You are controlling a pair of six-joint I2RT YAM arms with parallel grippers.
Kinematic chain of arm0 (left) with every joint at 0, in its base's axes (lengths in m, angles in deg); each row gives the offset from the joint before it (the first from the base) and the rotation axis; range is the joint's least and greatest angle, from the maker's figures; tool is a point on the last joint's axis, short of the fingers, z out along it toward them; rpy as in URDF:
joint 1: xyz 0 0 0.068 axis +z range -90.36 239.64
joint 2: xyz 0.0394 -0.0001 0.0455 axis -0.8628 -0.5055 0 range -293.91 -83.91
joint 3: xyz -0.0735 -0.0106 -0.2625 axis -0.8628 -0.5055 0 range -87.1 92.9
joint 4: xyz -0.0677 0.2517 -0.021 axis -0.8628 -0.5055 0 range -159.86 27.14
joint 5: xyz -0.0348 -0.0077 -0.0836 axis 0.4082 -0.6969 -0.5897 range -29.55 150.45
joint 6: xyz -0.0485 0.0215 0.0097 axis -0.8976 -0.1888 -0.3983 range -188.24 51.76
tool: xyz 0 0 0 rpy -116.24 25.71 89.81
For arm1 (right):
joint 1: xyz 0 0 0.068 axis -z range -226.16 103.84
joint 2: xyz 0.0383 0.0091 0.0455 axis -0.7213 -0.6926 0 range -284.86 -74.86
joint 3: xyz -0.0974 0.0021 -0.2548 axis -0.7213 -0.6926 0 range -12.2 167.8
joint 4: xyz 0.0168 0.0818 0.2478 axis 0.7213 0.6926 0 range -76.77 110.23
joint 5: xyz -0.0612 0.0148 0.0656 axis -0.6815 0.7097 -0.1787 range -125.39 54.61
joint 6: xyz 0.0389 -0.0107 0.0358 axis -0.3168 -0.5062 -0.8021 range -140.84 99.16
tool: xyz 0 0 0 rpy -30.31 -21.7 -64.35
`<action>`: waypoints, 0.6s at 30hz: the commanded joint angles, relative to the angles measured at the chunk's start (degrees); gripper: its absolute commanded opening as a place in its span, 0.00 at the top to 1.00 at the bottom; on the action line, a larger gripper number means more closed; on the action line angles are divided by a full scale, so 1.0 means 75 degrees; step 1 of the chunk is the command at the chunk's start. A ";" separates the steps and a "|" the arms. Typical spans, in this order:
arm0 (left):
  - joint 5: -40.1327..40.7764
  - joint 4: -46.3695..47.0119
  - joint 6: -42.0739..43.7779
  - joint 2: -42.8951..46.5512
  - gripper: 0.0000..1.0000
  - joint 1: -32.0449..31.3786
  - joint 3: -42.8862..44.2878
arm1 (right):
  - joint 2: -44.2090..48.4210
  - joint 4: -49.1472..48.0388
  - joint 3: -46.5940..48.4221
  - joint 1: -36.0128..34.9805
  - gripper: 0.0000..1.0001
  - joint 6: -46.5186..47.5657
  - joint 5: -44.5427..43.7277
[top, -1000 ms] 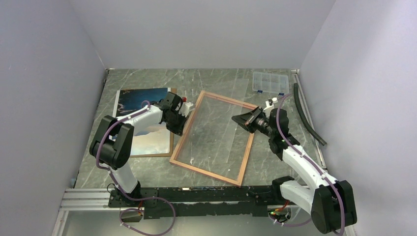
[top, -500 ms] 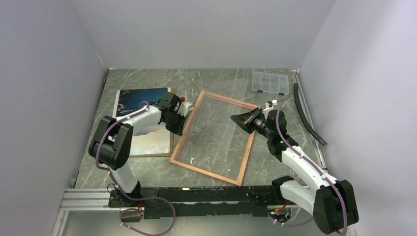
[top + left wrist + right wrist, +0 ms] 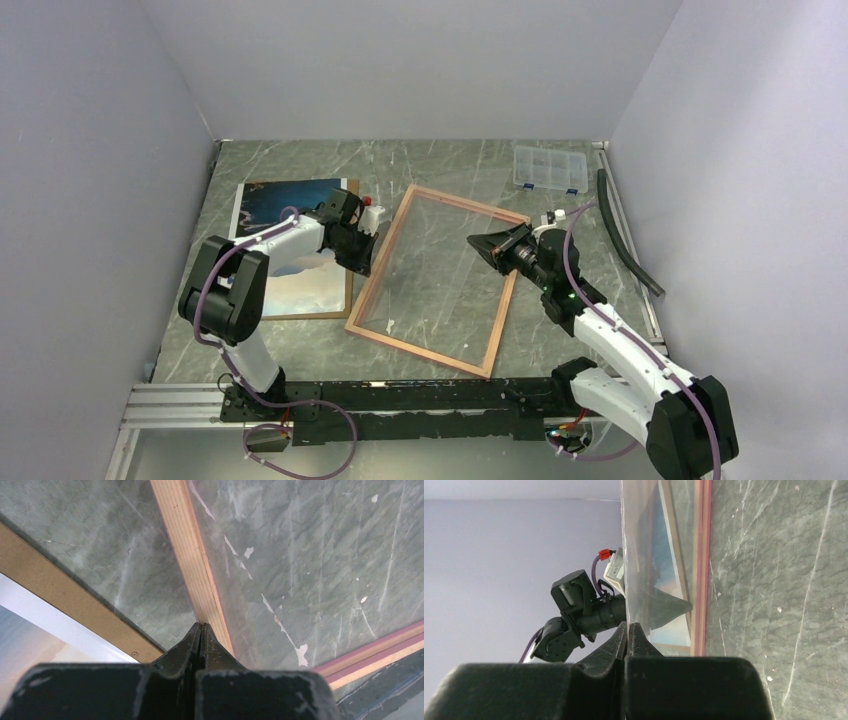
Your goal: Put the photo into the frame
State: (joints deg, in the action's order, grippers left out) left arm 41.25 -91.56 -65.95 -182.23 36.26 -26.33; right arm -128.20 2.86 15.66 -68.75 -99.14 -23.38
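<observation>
The frame (image 3: 420,349) lies mid-table with its tan wood side up; its rail (image 3: 182,545) shows in the left wrist view and its pink edge (image 3: 702,555) in the right wrist view. My left gripper (image 3: 375,243) is shut, its tips (image 3: 201,625) at the frame's left rail with nothing between them. The photo (image 3: 280,200) lies face up to the left on a brown backing board (image 3: 312,312). My right gripper (image 3: 478,243) is shut on the edge of a clear sheet (image 3: 639,540), which tilts up over the frame's right side.
A clear compartment box (image 3: 548,167) sits at the back right. A black hose (image 3: 625,235) runs along the right wall. The far part of the raised clear sheet shows faintly behind the frame. Grey walls close three sides, and the arms' rail (image 3: 400,395) lines the near edge.
My right gripper has edged a little to the left with the clear sheet still in it. The left gripper has stayed at the frame's left rail.
</observation>
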 commanded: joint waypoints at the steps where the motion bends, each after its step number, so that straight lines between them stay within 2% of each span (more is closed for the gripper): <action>1: -0.0017 -0.0250 -0.0035 -0.0112 0.97 0.0000 -0.0252 | -0.0203 -0.0146 0.0260 -0.0061 1.00 -0.0145 -0.0095; 18: 0.0139 -0.0227 0.0051 -0.0022 0.97 0.0001 -0.0345 | -0.0279 0.0656 0.1259 -0.0135 1.00 0.0080 -0.0440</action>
State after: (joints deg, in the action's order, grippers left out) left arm 41.01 -91.06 -65.95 -182.04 36.48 -26.74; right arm -130.43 8.22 21.86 -69.56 -98.82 -25.46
